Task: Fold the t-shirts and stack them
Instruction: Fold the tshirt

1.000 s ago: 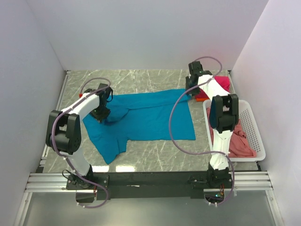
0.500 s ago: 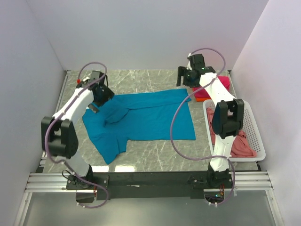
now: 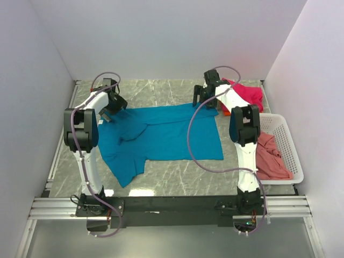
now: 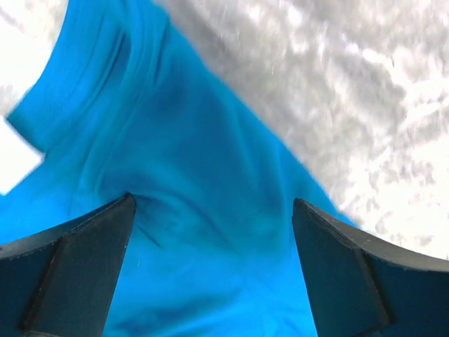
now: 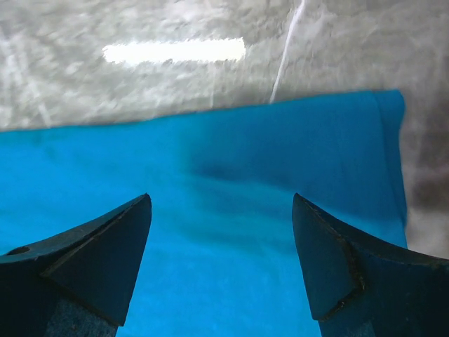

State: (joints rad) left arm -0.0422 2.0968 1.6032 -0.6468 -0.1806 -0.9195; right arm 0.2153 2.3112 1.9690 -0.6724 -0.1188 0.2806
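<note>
The teal-blue t-shirt (image 3: pixel 161 134) lies spread flat in the middle of the marble table. My left gripper (image 3: pixel 107 112) is open above its far left corner; in the left wrist view (image 4: pixel 210 203) the teal cloth (image 4: pixel 182 175) lies between the two fingers. My right gripper (image 3: pixel 199 100) is open above its far right corner; in the right wrist view (image 5: pixel 221 200) the shirt's far edge (image 5: pixel 231 161) shows ahead of the fingers. The magenta-pink t-shirt (image 3: pixel 248 93) lies bunched at the back right, with a bit of orange t-shirt (image 3: pixel 227 112) beside it. The dusty salmon-pink t-shirt (image 3: pixel 270 159) lies in the basket.
The white lattice basket (image 3: pixel 291 141) stands at the right edge of the table. White walls close the table in on the left, back and right. Bare marble (image 3: pixel 161 90) shows behind the teal shirt, and bare marble (image 3: pixel 177 180) shows in front of it.
My left gripper has moved from the shirt's left part back to its far left corner. My right gripper has moved left from the magenta pile to the shirt's far right corner.
</note>
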